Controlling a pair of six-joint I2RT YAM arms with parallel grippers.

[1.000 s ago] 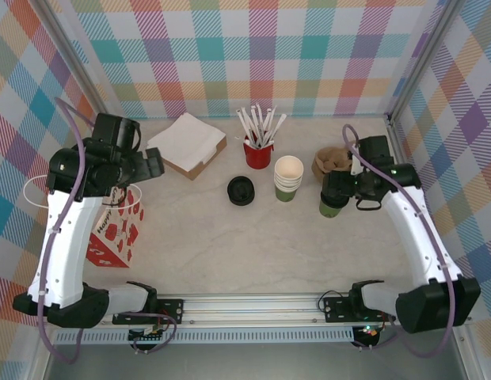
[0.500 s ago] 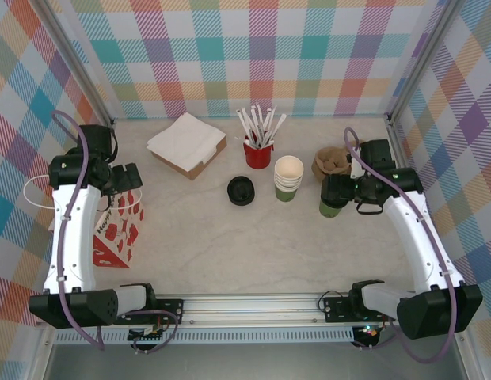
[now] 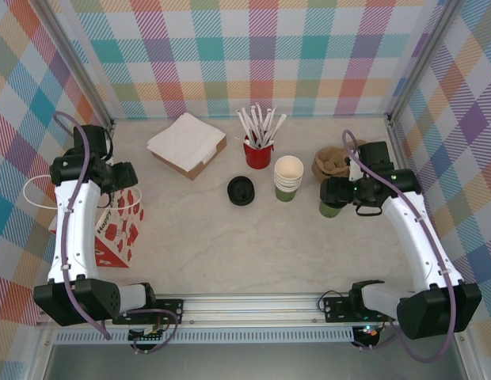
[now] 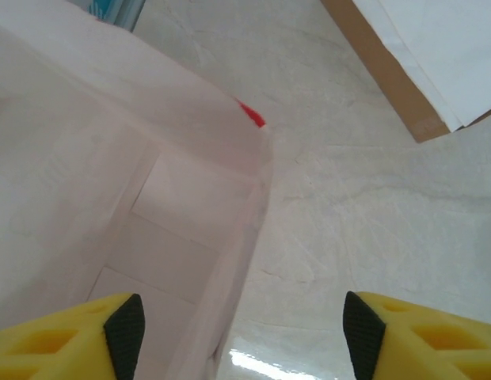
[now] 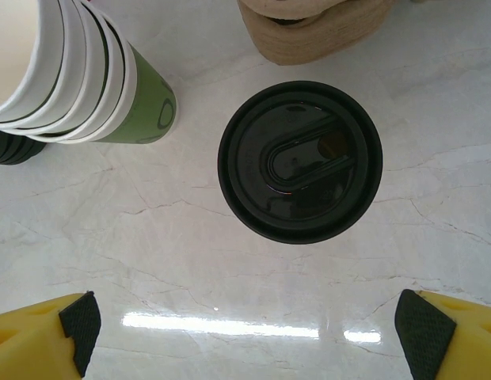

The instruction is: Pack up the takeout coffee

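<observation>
top external: find the takeout coffee [image 3: 333, 209] upright at 3 o'clock of the tabletop [image 3: 230, 245], green side showing under the right gripper [image 3: 333, 193]. note cup stack [image 3: 287, 178] at 10 o'clock of it, near but apart, and brown pulp carrier [image 3: 333, 164] at 12 o'clock, just beside. over at 9 o'clock, see the red-and-white gift bag [image 3: 115, 229] with the left gripper [image 3: 123, 176] at its top edge.

left wrist: looking down into the gift bag [image 4: 111, 198], pale inside. left gripper [image 4: 241, 321] jaws apart, straddling the bag's wall, not pinching it as far as can be told. napkin box [image 4: 435, 63] at 1 o'clock on the bare tabletop [image 4: 348, 222].

right wrist: straight down on the takeout coffee [image 5: 299, 162], round black lid [image 5: 253, 198] seated flat. right gripper [image 5: 252, 324] jaws wide apart, holding nothing, cup at 12 o'clock of the fingertips. cup stack [image 5: 95, 79] at 10 o'clock of the lid, pulp carrier [image 5: 309, 28] at 12 o'clock.

handling, as a guess: thin paper wall, so soft and easy to crush; probably light if empty, cannot tell if filled, so treat as sloshy and keep upright. glossy lid looks slippery and may pop off, so avoid lifting by it. best to take hold across the green wall just under the lid rim, with a gentle squeeze, minding the carrier close behind.
</observation>
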